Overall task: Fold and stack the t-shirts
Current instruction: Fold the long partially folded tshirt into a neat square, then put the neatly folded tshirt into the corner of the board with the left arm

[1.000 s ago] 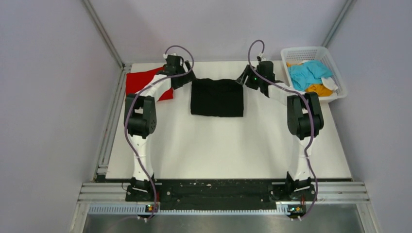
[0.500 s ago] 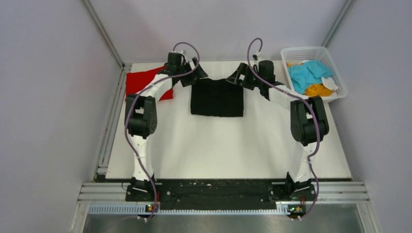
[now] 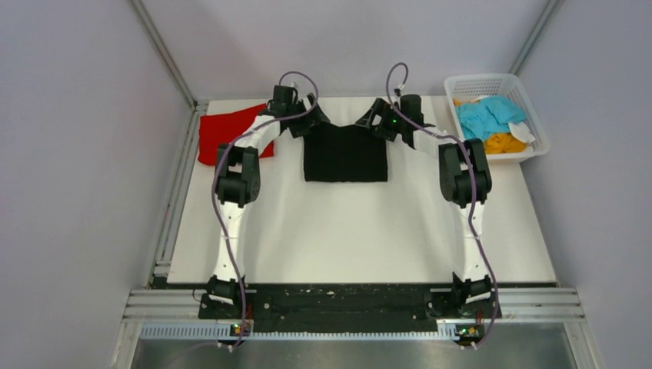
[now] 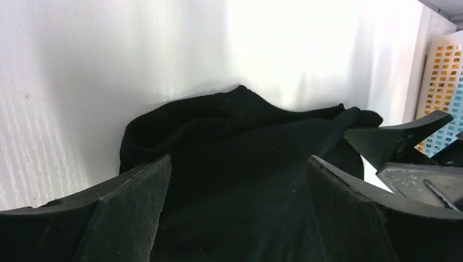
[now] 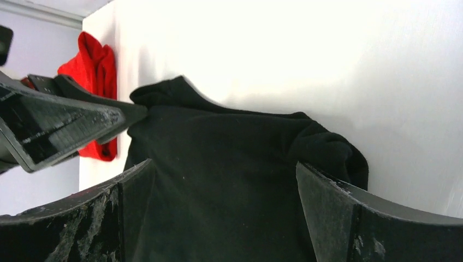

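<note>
The black t-shirt (image 3: 344, 152) lies folded into a rectangle at the far middle of the white table. My left gripper (image 3: 316, 123) is open at the shirt's far left corner, and my right gripper (image 3: 371, 121) is open at its far right corner. In the left wrist view (image 4: 235, 180) and the right wrist view (image 5: 218, 180) the black cloth lies between the spread jaws, which hold nothing. The red t-shirt (image 3: 224, 132) lies at the far left, also seen in the right wrist view (image 5: 94, 71). Light blue (image 3: 486, 117) and orange (image 3: 503, 142) shirts lie in the basket.
The white mesh basket (image 3: 536, 131) stands at the far right corner, and its side shows in the left wrist view (image 4: 437, 82). The grey enclosure walls rise close behind the table's far edge. Both arms stretch far out over the table (image 3: 354, 231).
Both grippers have moved slightly inward at the shirt's far corners. The black shirt has stayed in place.
</note>
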